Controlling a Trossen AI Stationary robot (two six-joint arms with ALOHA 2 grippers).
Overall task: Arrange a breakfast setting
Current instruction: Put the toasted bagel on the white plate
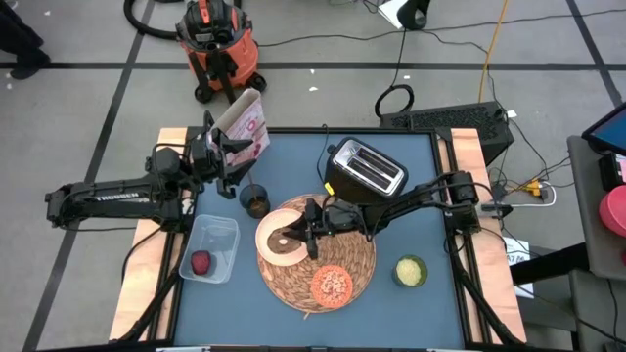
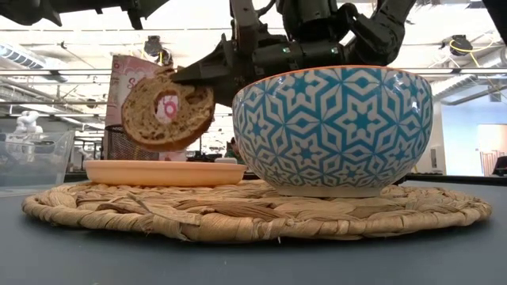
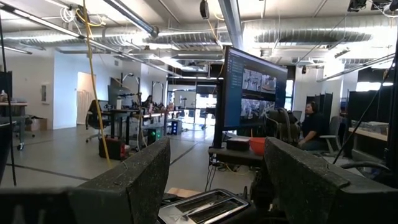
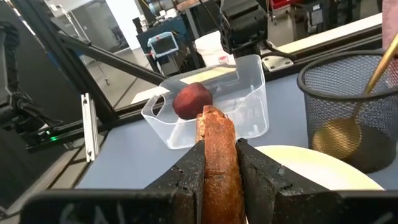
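Placemat (image 2: 238, 214) nearest, round woven straw, flat on the blue worktop (image 1: 440, 303). On its near part, small orange dish (image 1: 333, 284), blue-patterned on the outside. Farther back on the mat, shallow cream bowl (image 2: 162, 172). Just above that bowl, right gripper (image 1: 311, 240), jaws clamped on a round bread slice (image 2: 168, 111) held on edge, clear of the bowl.

Off the mat on the left arm's side, clear plastic tub (image 1: 220, 240) with small dark-red fruit (image 1: 201, 262) inside. On the right arm's side, small green-yellow cup (image 1: 411, 271).

Beyond the mat, dark cup (image 1: 254, 200) of mesh, with gold-coloured metal spoon (image 4: 339, 135) standing in it. Farther still, toaster (image 1: 367, 171).

Toward the far left corner, pink-white cereal box (image 1: 246, 122), tilted. Just beside it, left gripper (image 1: 233, 156), jaws apart with nothing between them; perhaps touching the box, unclear from above.
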